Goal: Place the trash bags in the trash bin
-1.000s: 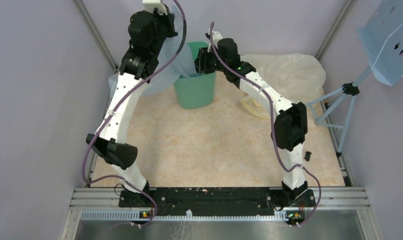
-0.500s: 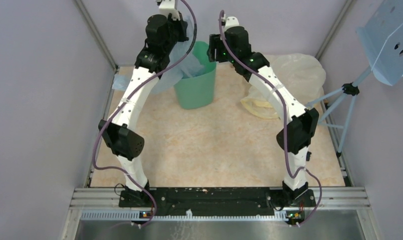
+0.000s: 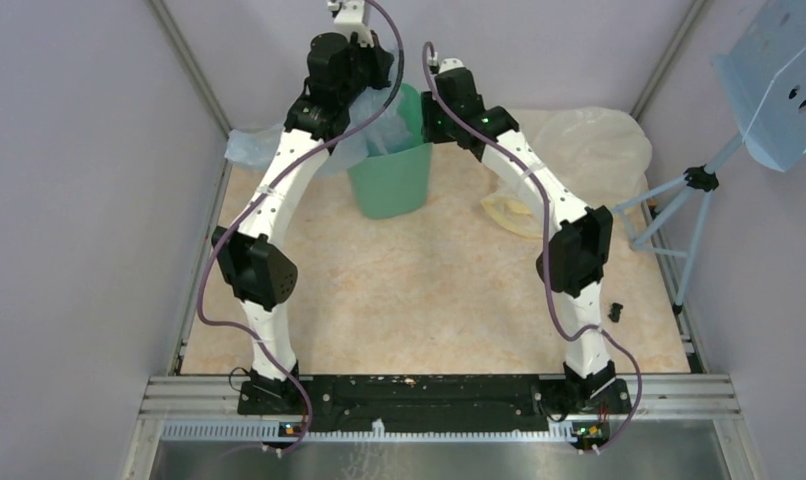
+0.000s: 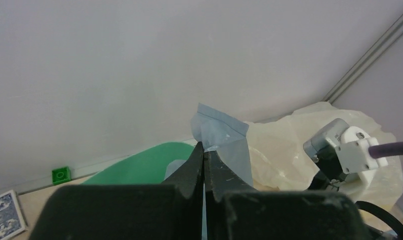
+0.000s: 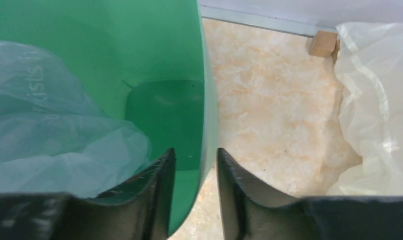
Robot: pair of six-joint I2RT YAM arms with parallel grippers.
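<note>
The mint-green trash bin (image 3: 389, 185) stands at the back of the table. The pale blue trash bag (image 3: 247, 146) hangs from my left gripper (image 3: 364, 62), which is high above the bin's left rim; part of the bag lies inside the bin. In the left wrist view my left gripper (image 4: 204, 148) is shut on a fold of the bag (image 4: 223, 135). My right gripper (image 3: 435, 112) is at the bin's right rim. In the right wrist view it (image 5: 195, 156) straddles the bin's wall (image 5: 208, 100), one finger inside and one outside, closing on it. The bag (image 5: 49, 125) fills the bin's left side.
A larger cream-yellow bag (image 3: 579, 150) lies right of the bin, also in the right wrist view (image 5: 379, 100). A small wooden block (image 5: 323, 44) sits by the back wall. A pale blue perforated panel on a stand (image 3: 779, 80) is at the right. A small black piece (image 3: 615, 311) lies near the right edge.
My left gripper has moved down and to the right, over the bin, drawing the blue bag with it. My right gripper has shifted slightly along the bin's right rim.
</note>
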